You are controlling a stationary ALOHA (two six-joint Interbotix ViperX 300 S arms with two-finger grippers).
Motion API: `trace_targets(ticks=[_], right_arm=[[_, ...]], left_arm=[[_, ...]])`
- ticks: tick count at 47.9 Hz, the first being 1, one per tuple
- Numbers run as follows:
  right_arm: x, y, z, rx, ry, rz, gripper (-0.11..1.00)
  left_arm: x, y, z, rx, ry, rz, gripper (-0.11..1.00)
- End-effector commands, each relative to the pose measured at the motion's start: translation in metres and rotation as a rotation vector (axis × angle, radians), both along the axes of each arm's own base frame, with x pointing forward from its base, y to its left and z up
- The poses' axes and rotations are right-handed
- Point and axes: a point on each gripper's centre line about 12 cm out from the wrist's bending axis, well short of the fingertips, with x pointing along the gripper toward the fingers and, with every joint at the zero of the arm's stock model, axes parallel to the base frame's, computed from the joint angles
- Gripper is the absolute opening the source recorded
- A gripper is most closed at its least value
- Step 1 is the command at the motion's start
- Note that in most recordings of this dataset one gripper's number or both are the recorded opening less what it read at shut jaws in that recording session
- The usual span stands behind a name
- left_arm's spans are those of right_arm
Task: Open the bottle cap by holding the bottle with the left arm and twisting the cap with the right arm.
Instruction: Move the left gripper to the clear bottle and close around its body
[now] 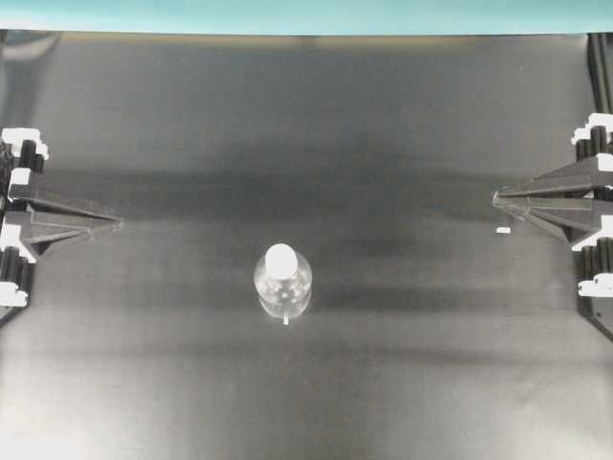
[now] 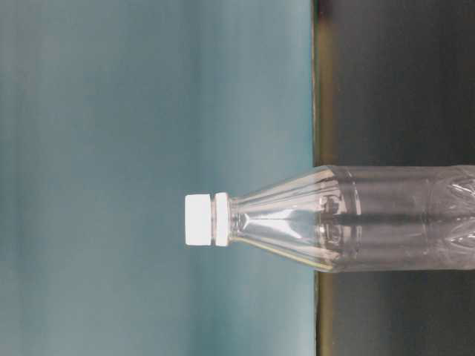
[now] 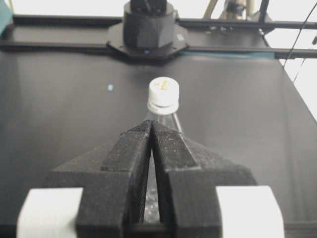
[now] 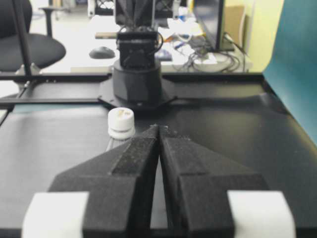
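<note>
- Standing upright on the black table (image 1: 306, 115), a little nearer the front edge than the middle in the overhead view: the bottle (image 1: 283, 286), clear plastic, apparently empty, rounded shoulders tapering to a narrow neck.
- Sitting on the neck of that bottle: the bottle cap (image 1: 282, 259), white and round, with a white collar ring just beneath it (plainest in the table-level view, where the picture is turned on its side and the cap points left).
- Resting at the left edge of the overhead view, well apart from the bottle: the left gripper (image 1: 117, 224), black tapering fingers pressed together tip to tip, holding nothing.
- Pointing straight at the bottle in the left wrist view, with the cap showing just above the closed fingertips and the clear body partly hidden behind them.
- Resting at the right edge of the overhead view, well apart from the bottle: the right gripper (image 1: 496, 197), fingers likewise pressed together, holding nothing.
- Showing the cap just left of the closed fingertips in the right wrist view (bottle body mostly hidden behind the left finger).
- Lying on the table just below the right gripper's tip in the overhead view: a small white fleck (image 1: 503, 231), too small to identify.
- Running along the far side of the table: a teal backdrop (image 1: 306, 14).
</note>
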Motion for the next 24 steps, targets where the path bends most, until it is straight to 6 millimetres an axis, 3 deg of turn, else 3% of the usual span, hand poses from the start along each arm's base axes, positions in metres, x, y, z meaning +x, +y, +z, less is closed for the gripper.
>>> trace_targets(ticks=[1, 4, 9, 17, 24], right_arm=[[0.002, -0.004, 0.001, 0.005, -0.002, -0.018, 0.03], [0.003, -0.004, 0.0, 0.015, 0.015, -0.02, 0.04], [0.005, -0.005, 0.001, 0.017, 0.049, -0.026, 0.01], [0.01, -0.005, 0.005, 0.018, 0.083, -0.027, 0.01], [0.015, -0.007, 0.006, 0.019, 0.107, -0.034, 0.01]], left_arm=[[0.008, -0.001, 0.033, 0.031, -0.101, -0.007, 0.14], [0.013, -0.001, 0.041, 0.045, -0.129, -0.002, 0.18], [0.023, 0.001, 0.043, 0.049, -0.127, 0.006, 0.11], [0.049, 0.0, 0.044, 0.051, -0.104, -0.001, 0.11], [0.078, 0.0, 0.041, 0.052, -0.067, -0.003, 0.24]])
